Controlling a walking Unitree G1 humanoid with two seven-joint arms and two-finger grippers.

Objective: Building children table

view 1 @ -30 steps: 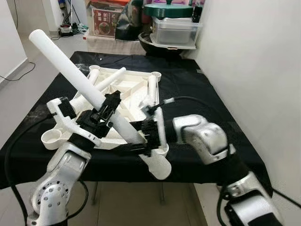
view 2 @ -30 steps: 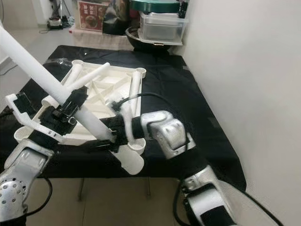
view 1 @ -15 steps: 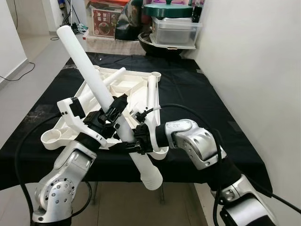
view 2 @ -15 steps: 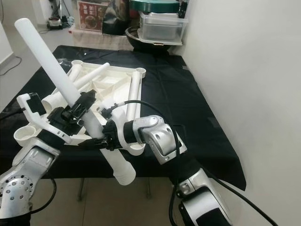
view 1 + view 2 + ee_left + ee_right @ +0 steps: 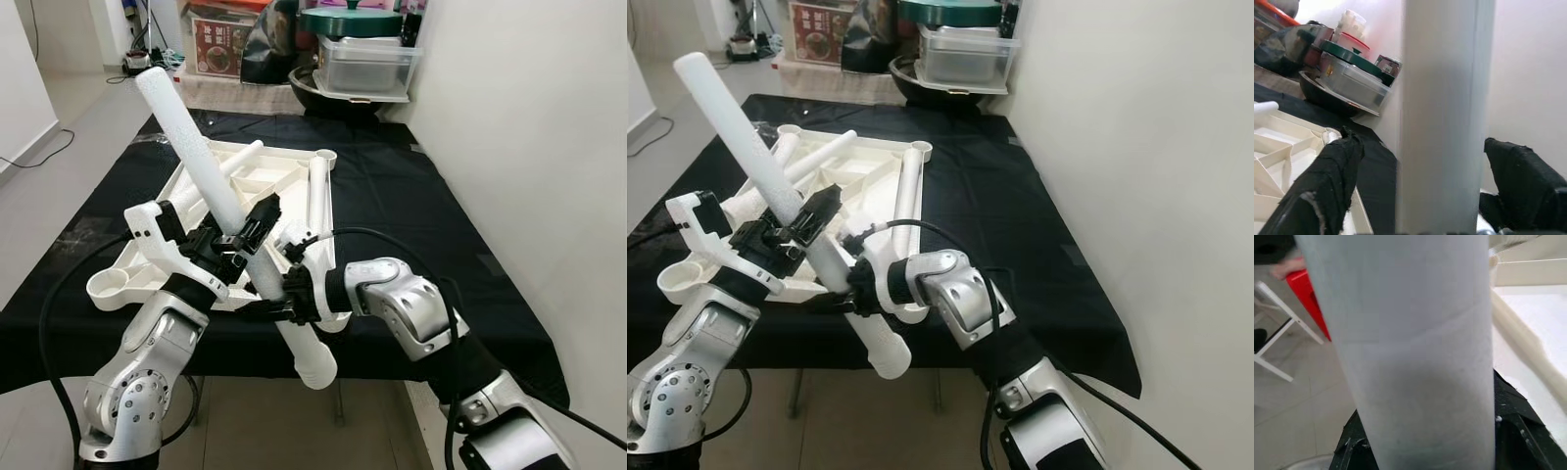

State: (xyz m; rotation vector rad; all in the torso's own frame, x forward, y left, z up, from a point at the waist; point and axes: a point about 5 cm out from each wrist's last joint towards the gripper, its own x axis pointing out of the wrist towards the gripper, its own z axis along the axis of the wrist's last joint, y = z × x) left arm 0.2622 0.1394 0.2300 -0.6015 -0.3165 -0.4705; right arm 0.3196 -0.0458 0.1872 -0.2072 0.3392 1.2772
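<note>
white leg point(image 5: 201, 171), blk cloth point(image 5: 392, 186), blk fingers point(image 5: 1327, 181)

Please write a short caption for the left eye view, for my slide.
The right gripper holds a tilted white table leg, the left gripper open around it, above the upturned white tabletop.

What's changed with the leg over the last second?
The white table leg has swung from a low slant to a steeper one, its top end nearer the middle. The right gripper stayed near the flared lower end. Left gripper is open around it. The upturned tabletop stayed put.
</note>
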